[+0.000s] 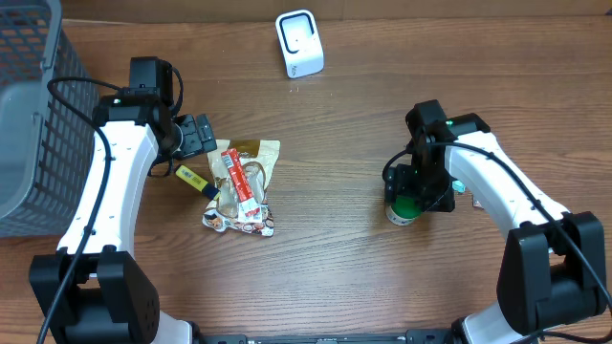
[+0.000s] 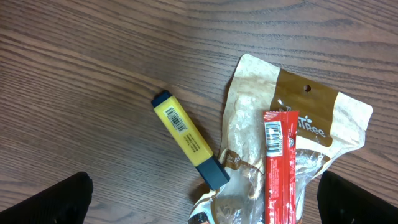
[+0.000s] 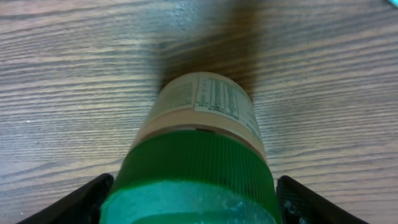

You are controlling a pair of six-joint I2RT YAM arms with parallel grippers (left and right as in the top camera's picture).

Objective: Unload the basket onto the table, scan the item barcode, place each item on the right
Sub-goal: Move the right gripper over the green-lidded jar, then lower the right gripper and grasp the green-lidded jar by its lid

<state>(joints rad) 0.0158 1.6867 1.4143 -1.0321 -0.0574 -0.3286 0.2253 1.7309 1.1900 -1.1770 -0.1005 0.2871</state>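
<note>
Overhead view of a wooden table [image 1: 335,277] with two white robot arms. On the right, a small jar with a green ribbed lid [image 3: 199,155] stands upright on the table, its printed label facing up the frame. The right pincer [image 3: 193,199] is lowered around the lid, one finger close on each side. It stands wide, but whether the fingers press the lid or only flank it cannot be told. The jar rests on the table, not lifted.

A white barcode scanner [image 1: 299,43] stands at the far edge, well apart from the jar.

On the left, the left pincer [image 2: 208,199] hangs fully open and empty above a yellow highlighter [image 2: 189,140], a tan snack bag [image 2: 311,124] and a red wrapped bar [image 2: 280,168]. A grey mesh basket [image 1: 29,124] sits at the far left.

The task appears to be at its start: the jar is being taken hold of, and lifting it, carrying it to the scanner and showing its barcode all remain.
</note>
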